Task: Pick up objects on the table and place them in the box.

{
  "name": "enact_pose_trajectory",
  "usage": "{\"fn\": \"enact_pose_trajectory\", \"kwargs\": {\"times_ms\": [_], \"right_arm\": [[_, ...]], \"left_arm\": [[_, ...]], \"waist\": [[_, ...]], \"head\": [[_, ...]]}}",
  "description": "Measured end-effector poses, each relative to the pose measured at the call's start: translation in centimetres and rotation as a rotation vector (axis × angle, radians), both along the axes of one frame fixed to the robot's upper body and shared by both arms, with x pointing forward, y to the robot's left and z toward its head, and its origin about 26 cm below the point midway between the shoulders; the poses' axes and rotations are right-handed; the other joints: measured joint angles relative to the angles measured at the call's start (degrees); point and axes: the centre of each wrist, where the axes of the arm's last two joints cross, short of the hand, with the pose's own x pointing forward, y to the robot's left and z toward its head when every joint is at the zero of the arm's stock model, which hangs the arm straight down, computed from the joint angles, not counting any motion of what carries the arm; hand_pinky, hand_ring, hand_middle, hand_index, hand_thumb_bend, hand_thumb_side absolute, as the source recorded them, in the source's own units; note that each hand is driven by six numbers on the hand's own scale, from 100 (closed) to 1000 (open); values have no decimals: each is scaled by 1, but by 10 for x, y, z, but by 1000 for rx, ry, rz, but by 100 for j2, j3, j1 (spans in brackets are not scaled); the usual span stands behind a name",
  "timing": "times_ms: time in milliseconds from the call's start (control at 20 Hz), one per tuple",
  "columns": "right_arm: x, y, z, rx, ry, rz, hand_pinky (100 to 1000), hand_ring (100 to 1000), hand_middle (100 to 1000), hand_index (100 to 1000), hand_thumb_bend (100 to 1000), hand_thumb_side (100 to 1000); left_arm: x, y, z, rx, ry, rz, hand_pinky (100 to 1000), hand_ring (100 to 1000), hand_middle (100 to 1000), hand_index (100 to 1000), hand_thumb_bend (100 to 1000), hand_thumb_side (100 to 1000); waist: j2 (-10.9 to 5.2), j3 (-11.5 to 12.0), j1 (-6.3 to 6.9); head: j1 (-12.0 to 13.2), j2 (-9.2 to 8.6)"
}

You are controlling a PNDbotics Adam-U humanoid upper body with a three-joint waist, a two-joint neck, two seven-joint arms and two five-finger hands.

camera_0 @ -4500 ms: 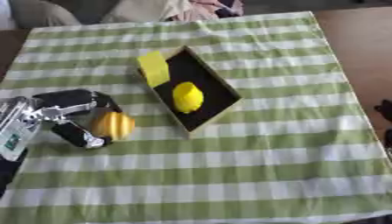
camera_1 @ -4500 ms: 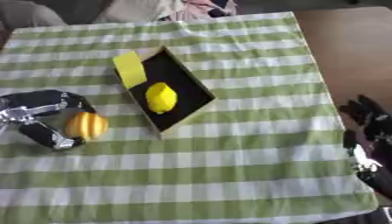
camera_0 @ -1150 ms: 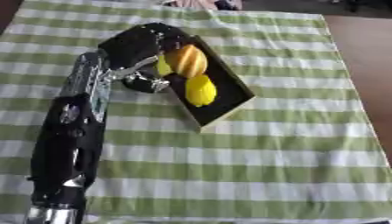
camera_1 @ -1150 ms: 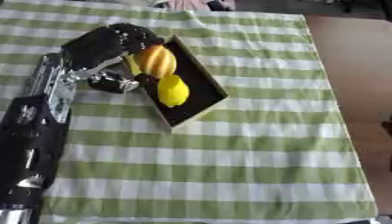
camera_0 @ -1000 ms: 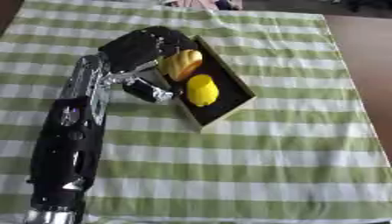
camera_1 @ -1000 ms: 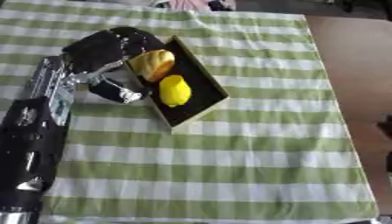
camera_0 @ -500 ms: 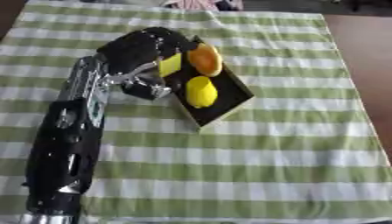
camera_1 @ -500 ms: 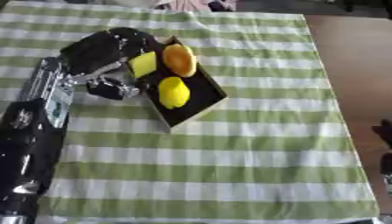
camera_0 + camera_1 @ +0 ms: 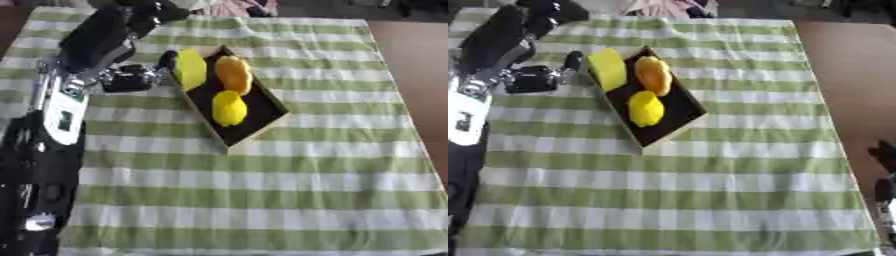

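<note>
Shallow dark-lined rectangular box [image 9: 254, 120] on the green-and-white checked desk [image 9: 262, 190] holds an orange oval fruit [image 9: 234, 74] and a yellow lemon-shaped fruit [image 9: 228, 107]. Yellow flat block [image 9: 190, 68] leans at its left rim, partly in. Your left hand [image 9: 140, 20] is beside the box; fingers unclear. Right hand [image 9: 883, 172] idle at the desk edge. Nothing else loose; nearly done.

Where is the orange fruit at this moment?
The orange lies inside the box, at its far end, between the yellow block and the lemon.
</note>
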Motion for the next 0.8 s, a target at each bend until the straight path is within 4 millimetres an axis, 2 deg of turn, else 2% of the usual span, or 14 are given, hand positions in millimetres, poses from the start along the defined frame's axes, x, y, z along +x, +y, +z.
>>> {"fn": "enact_pose_trajectory", "kwargs": {"times_ms": [50,100,200,400,600,650,700,800], "right_arm": [[0,0,0,3,-12,-1,1000,1000,782,1000,100,470],[-1,0,-1,7,-25,1,1000,1000,783,1000,100,470],[-1,1,-1,14,-59,8,1000,1000,784,1000,100,470],[-1,4,-4,23,-140,31,1000,1000,784,1000,100,470],[-2,10,-9,35,-199,54,1000,1000,784,1000,100,470],[-2,12,-11,37,-208,60,1000,1000,785,1000,100,468],[-1,15,-12,38,-219,67,1000,1000,785,999,100,470],[3,21,-14,38,-234,77,1000,1000,786,996,100,470]], "left_arm": [[-3,18,0,-55,26,20,771,777,681,872,100,591],[-6,36,3,-114,48,42,766,770,674,865,100,657],[-16,72,15,-272,73,81,766,771,678,863,100,669],[-49,140,53,-592,58,137,767,776,688,863,100,582],[-79,183,82,-771,-7,162,770,779,695,865,100,568],[-85,191,86,-798,-25,166,770,779,695,865,100,657],[-91,199,88,-822,-42,171,770,779,696,867,100,566],[-101,216,88,-858,-69,184,770,779,696,867,100,566]], "waist": [[0,18,-1],[0,30,-1],[0,36,-2],[26,30,-6],[108,-2,-7],[130,-5,-6],[155,-10,-4],[216,-13,3]], "head": [[-31,0],[-62,0],[-122,0],[-200,0],[-202,0],[-186,0],[-165,0],[-135,0]]}}
